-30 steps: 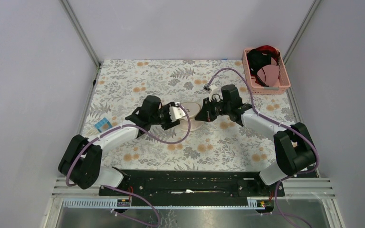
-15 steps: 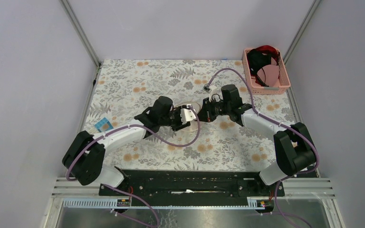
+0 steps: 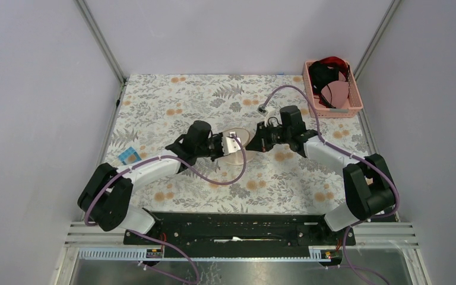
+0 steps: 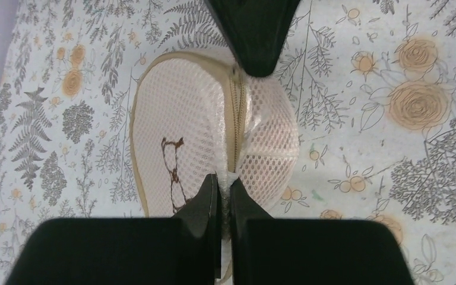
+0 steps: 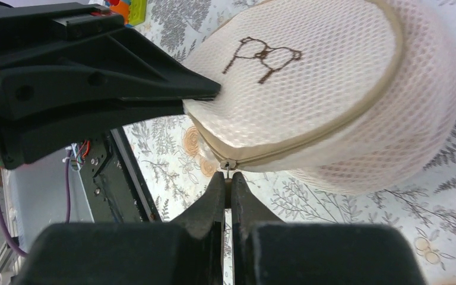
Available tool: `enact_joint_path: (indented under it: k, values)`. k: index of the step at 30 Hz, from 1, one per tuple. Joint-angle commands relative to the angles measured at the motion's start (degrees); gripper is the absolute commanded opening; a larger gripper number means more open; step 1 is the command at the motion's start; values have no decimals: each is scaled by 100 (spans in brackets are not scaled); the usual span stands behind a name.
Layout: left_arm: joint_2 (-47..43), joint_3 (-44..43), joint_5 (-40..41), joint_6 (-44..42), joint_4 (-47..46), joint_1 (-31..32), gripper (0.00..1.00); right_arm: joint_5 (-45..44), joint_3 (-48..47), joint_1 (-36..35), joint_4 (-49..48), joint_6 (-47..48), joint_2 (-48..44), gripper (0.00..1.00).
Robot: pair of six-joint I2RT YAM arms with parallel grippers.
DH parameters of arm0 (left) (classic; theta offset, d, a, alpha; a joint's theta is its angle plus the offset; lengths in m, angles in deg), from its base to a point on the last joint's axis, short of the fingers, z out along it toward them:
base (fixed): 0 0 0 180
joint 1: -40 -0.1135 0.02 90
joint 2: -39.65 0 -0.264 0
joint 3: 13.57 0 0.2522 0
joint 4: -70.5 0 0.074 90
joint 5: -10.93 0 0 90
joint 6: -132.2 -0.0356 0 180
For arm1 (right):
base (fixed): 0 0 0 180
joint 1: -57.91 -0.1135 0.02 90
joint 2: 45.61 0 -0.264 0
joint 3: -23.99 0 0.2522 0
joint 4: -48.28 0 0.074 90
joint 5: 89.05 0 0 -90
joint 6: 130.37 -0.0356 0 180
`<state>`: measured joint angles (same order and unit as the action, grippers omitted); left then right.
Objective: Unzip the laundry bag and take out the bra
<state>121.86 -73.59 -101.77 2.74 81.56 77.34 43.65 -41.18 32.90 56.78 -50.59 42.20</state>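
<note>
Left arm shift: the black left gripper [image 4: 224,184] had moved in against the round cream-white mesh laundry bag [image 4: 178,119], and its jaws, apart a second earlier, had closed.
Left grip: clamped tight on the pale cloth end at the bag's seam, on the edge nearest that arm.
Right arm: the black right gripper [image 5: 228,178] had barely shifted; its jaws were together, seemingly pinching the small metal zip pull [image 5: 228,166] at the bag's opposite edge.
Bag: held tilted on edge between both grippers, its beige zip [image 4: 236,119] closed along all that showed.
Meaning: the bag looked braced at both ends, so drawing the pull along could begin; unzipping was not yet started.
Pale pink bra: not visible, presumably inside the bag.
Pink slatted plastic basket [image 3: 334,113]: well apart from the bag, back right, holding black and red garments.
</note>
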Motion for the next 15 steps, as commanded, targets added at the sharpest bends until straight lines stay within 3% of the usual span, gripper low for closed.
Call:
enact_joint_path:
  k: [1,8,9,12,15]
  values:
    - [-211,251,-83,-684,-121,-452,0,52,66,372,232,227,-317,0]
    - [-39,283,-231,-1289,-296,-914,0,179,87,463,378,410,-344,0]
    - [-65,242,-259,-1262,-274,-916,4,196,88,450,345,377,-340,0]
    - [-236,58,-584,-1080,-23,-894,37,268,83,375,276,309,-296,0]
    - [-428,-145,-908,-803,324,-787,54,300,58,292,264,262,-282,0]
